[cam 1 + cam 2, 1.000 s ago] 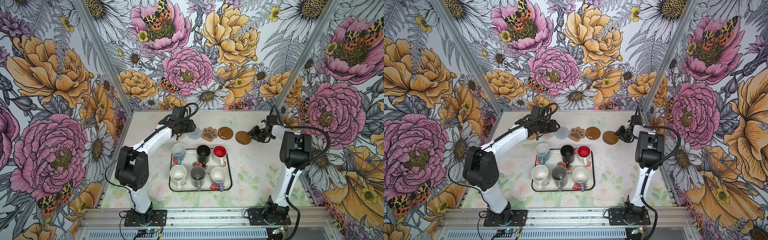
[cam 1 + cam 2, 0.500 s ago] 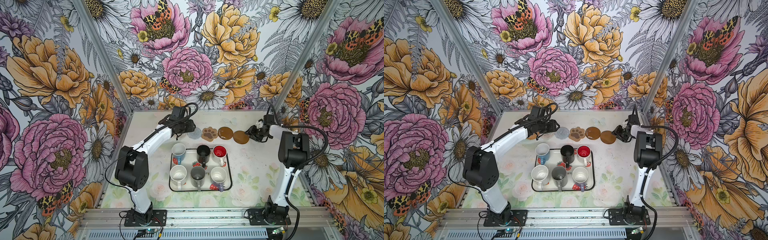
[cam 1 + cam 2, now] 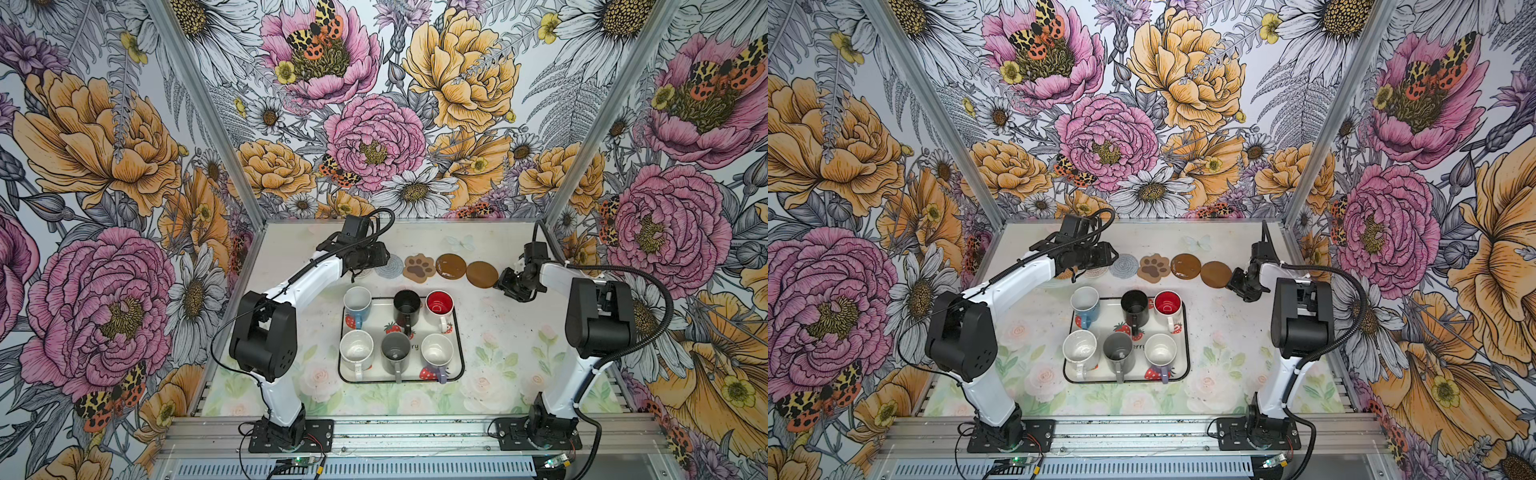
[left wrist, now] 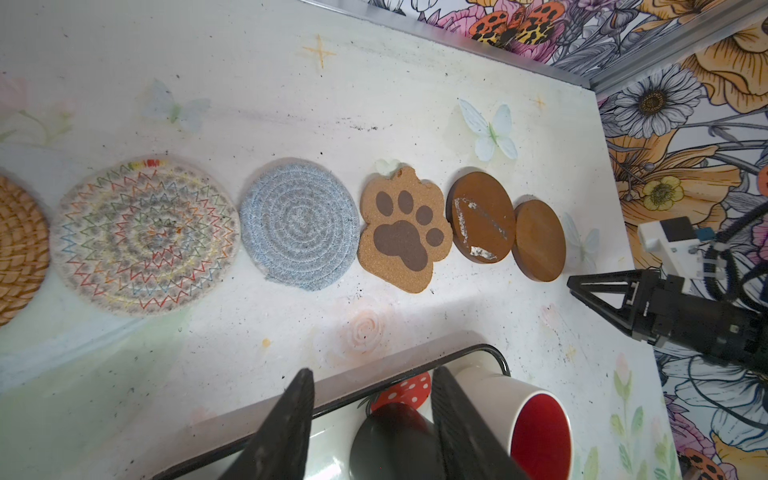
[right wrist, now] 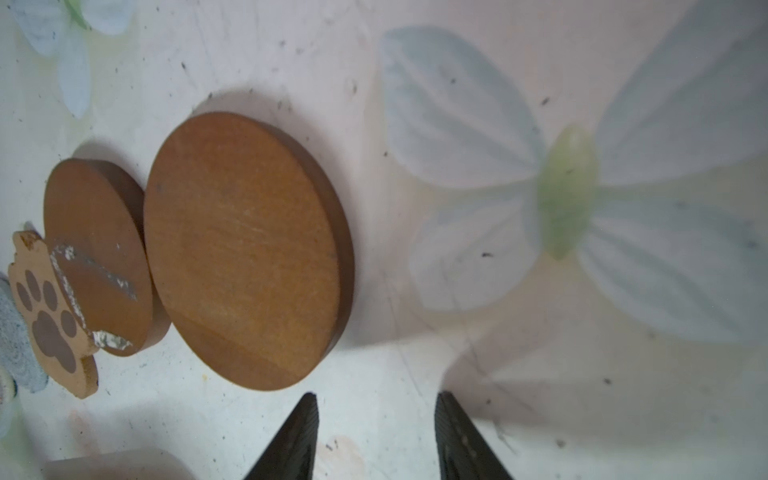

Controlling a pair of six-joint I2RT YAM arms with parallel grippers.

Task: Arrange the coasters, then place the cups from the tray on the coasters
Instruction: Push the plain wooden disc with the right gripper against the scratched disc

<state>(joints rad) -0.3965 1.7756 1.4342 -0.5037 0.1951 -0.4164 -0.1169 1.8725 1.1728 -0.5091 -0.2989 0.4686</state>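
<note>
Clock: 12 o'clock is the back wall, 6 o'clock the arm bases.
Right wrist, pincer: the right gripper (image 5: 374,397) has its jaws apart with only bare table (image 5: 415,62) between them. It grips nothing.
Right wrist, coasters: the plain brown disc (image 5: 245,249) lies flat just ahead of the fingertips, with a strip of table between. Past it is the scratched brown disc (image 5: 97,257), whose edge the plain one overlaps in this view, then the paw coaster (image 5: 50,316).
Left wrist, pincer: the left gripper (image 4: 372,372) is parted and empty, hanging above the table.
Left wrist, coasters: all six lie in one row. The order is rattan coaster (image 4: 16,249), whitish woven coaster (image 4: 145,237), grey-blue woven coaster (image 4: 299,224), paw coaster, scratched brown disc, plain brown disc. The right gripper's tip sits just beyond the last, at the row's 3 o'clock end, not touching it.
Left wrist, tray: a corner of the tray (image 4: 490,351) shows behind the fingers, holding the black cup (image 4: 390,444) and the red-lined cup (image 4: 536,432).
Top views, tray: it sits mid-table, at 6 o'clock of the coaster row and apart from it.
Top views, cups: all six stand upright in the tray. The 12 o'clock row, from 9 to 3, is light blue cup (image 3: 357,301), black cup, red-lined cup. The 6 o'clock row is white cup (image 3: 356,351), grey cup (image 3: 395,353), lavender cup (image 3: 437,351).
Top views, arms: the left gripper is over the row's 9 o'clock end and partly covers the two mats there. The right gripper is at 3 o'clock of the plain brown disc.
</note>
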